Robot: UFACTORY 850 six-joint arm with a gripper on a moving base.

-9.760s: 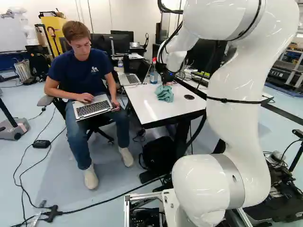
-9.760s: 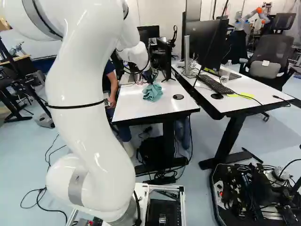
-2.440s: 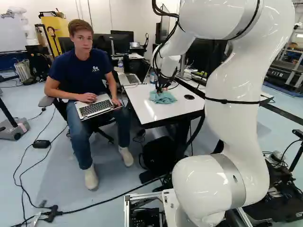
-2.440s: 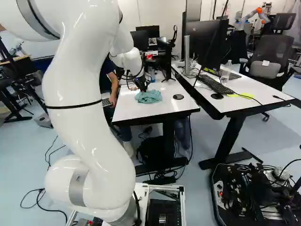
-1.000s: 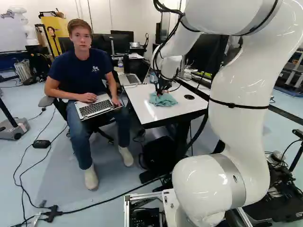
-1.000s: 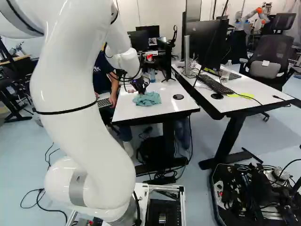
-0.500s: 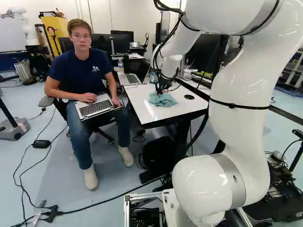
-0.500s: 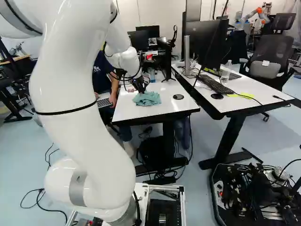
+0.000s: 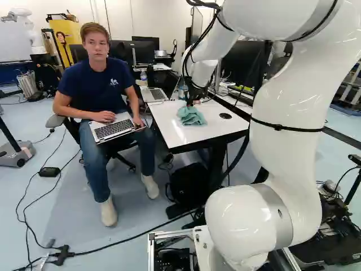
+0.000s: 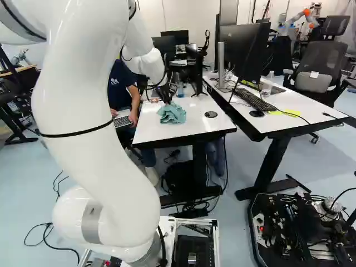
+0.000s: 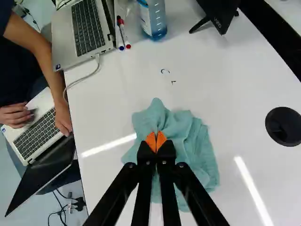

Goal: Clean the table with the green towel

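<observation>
1. The white arm point(image 9: 285, 152) towers right in front of me, bending over forward and down.
2. The white bench point(image 11: 235, 84) stands ahead of it, and a second desk point(image 10: 311, 105) sits to its right in the right base view.
3. An open laptop point(image 11: 63, 40) rests at the bench's far end.
4. The green towel point(image 11: 193, 141) lies rumpled on the bench, its top gathered into a peak.
5. A bottle point(image 11: 153, 19) of blue liquid stands near the laptop.
6. The black fingers point(image 9: 190, 103) are clenched on the towel; up close in the wrist view, the fingers point(image 11: 155, 141) pinch a fold between orange tips.
7. A black disc point(image 11: 283, 126) sits on the bench, apart from the towel.
8. Two markers point(image 11: 126, 40) lie between laptop and bottle.
9. Small dark marks point(image 11: 165, 71) show between towel and bottle.
</observation>
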